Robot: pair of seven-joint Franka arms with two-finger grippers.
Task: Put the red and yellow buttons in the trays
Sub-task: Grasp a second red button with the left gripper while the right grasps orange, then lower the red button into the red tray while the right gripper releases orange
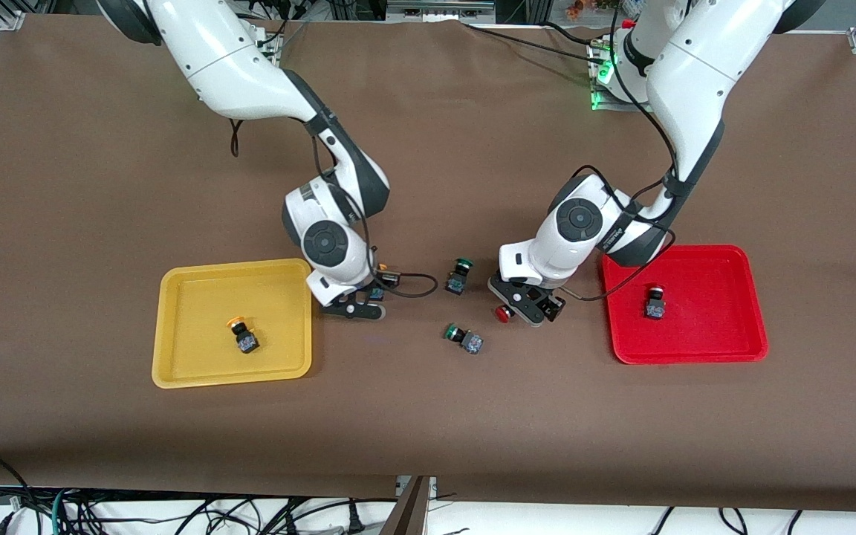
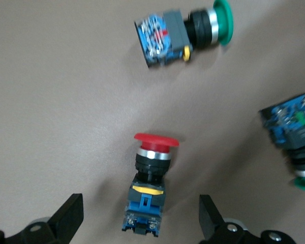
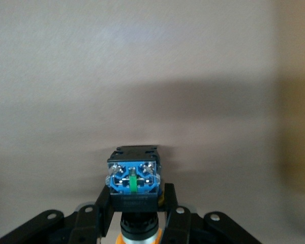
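Note:
My right gripper [image 1: 360,305] is low over the table beside the yellow tray [image 1: 231,266]. It is shut on a yellow button [image 3: 133,185], gripping its black body with the blue contact block facing outward. Another yellow button [image 1: 241,334] lies in the yellow tray. My left gripper [image 1: 523,306] is open, low over a red button [image 1: 503,313] that lies on the table beside the red tray [image 1: 684,251]. In the left wrist view this red button [image 2: 151,170] lies between the open fingers [image 2: 68,216], untouched. A second red button [image 1: 655,303] sits in the red tray.
Two green-capped switches lie on the table between the grippers: one [image 1: 458,275] farther from the front camera, one [image 1: 464,338] nearer. Both show in the left wrist view, the first [image 2: 185,33] and the second [image 2: 295,137]. The yellow tray's edge [image 3: 297,142] shows in the right wrist view.

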